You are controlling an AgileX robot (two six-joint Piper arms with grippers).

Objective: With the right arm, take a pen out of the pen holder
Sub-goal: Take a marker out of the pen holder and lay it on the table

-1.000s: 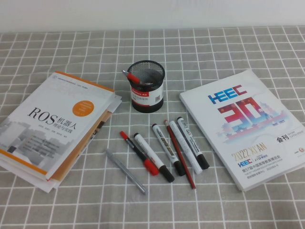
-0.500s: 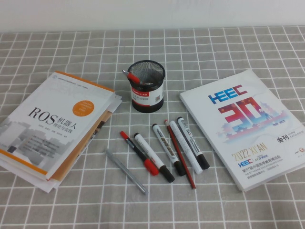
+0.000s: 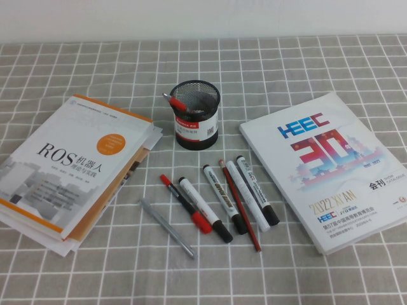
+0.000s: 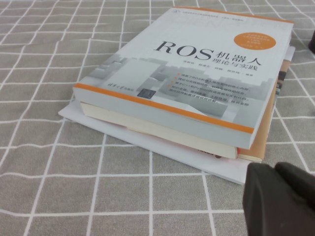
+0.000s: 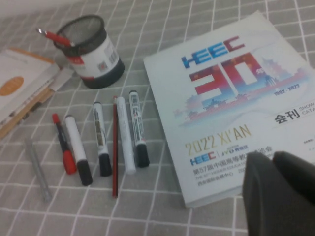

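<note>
Standing upright near the middle of a grey tablecloth with a white grid [image 3: 318,63], a round black mesh pen holder with a white label [image 3: 197,114] holds a red-capped pen [image 3: 176,102], which leans on the rim at the robot's left side and pokes out above it. Just in front of the holder, loose on the cloth, lie a slim grey pen [image 3: 168,227], a black pen with red caps [image 3: 186,204], four white-bodied markers [image 3: 224,198] and a thin red pencil [image 3: 241,206], roughly side by side. A stack of books topped by a white and orange ROS textbook [image 3: 70,165] sits to the left, and a white HEEC catalogue [image 3: 331,165] to the right. Neither arm shows from above. The right gripper [image 5: 272,162] hangs short of the catalogue's near edge, well apart from the holder, fingers pressed together and holding nothing. The left gripper [image 4: 274,169], likewise pressed together and unloaded, hovers by the book stack's corner.
</note>
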